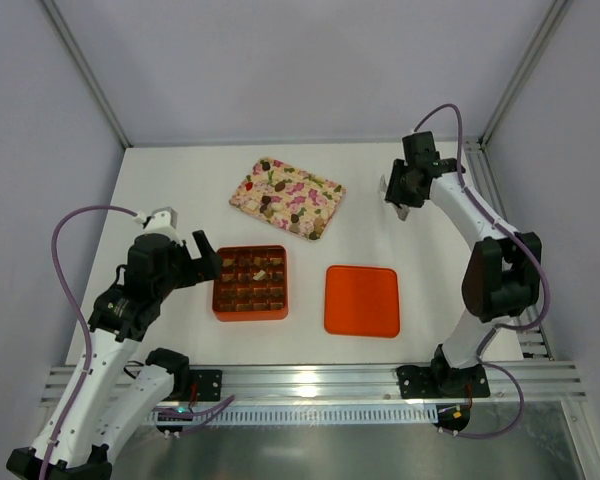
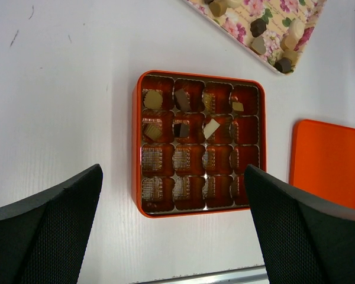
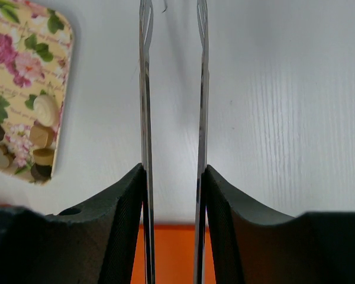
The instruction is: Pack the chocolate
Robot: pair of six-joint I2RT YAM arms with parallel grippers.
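The orange gridded box (image 1: 250, 283) lies left of centre; several chocolates (image 2: 181, 99) sit in its far two rows, and the near rows show bare cells. More chocolates (image 3: 46, 106) lie on the floral tray (image 1: 287, 196), mostly toward its near edge. My left gripper (image 1: 202, 262) is open and empty at the box's left side; in its wrist view (image 2: 173, 171) the box (image 2: 137, 148) lies below, between the fingers. My right gripper (image 1: 400, 195) is right of the tray, shut on metal tongs (image 3: 144, 89) whose two blades stand apart with nothing between them.
The flat orange lid (image 1: 361, 300) lies right of the box, seen also in the left wrist view (image 2: 328, 163) and under the tongs (image 3: 171, 254). The tray's corner shows at the top of the left wrist view (image 2: 242, 26). Frame posts and walls bound the table.
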